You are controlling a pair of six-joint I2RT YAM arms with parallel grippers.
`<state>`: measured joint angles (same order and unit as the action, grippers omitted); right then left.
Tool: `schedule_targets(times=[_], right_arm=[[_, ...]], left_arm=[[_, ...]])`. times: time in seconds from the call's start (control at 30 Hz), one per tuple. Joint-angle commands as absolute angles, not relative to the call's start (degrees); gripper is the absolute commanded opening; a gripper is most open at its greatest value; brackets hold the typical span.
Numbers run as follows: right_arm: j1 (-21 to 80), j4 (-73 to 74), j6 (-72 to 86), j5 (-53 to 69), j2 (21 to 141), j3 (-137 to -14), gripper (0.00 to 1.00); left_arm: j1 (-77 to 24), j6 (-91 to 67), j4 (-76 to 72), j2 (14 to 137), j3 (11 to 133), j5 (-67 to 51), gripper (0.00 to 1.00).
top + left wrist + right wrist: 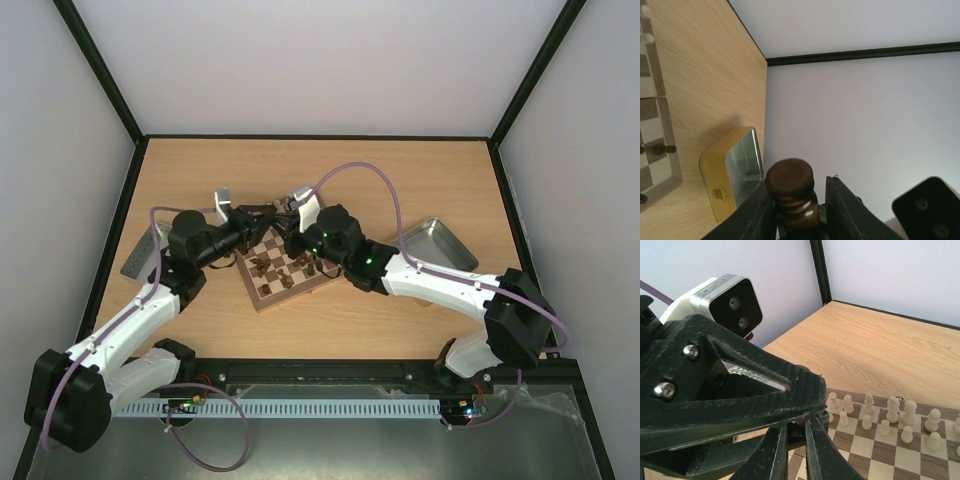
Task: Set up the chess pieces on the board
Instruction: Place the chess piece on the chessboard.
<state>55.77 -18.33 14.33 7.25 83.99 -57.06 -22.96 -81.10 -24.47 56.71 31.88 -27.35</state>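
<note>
Dark brown chess piece (789, 181) sits pinched within left claw (799, 206).

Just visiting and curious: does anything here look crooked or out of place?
Yes. The square wooden chessboard lies turned at an angle to the edges of the light wooden table, not squared up. Nothing looks spilled or broken.
</note>
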Motion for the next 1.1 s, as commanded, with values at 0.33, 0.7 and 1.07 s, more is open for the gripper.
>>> schedule_targets(times=[0.33, 0.7, 1.07], right_arm=[[55.4, -20.7, 15.0, 7.6, 79.6, -54.5, 0.09], [55.4, -21.4, 15.7, 9.7, 79.3, -54.1, 0.09], [55.4, -22.1, 16.1, 11.7, 79.9, -54.0, 0.09]], left_arm=[[-20.1, -77.9, -22.1, 53.7, 33.9, -32.3, 0.33], [-19.2, -77.5, -21.9, 54.0, 33.8, -33.4, 0.27], [-19.2, -77.9, -21.7, 54.2, 33.7, -32.3, 0.19]])
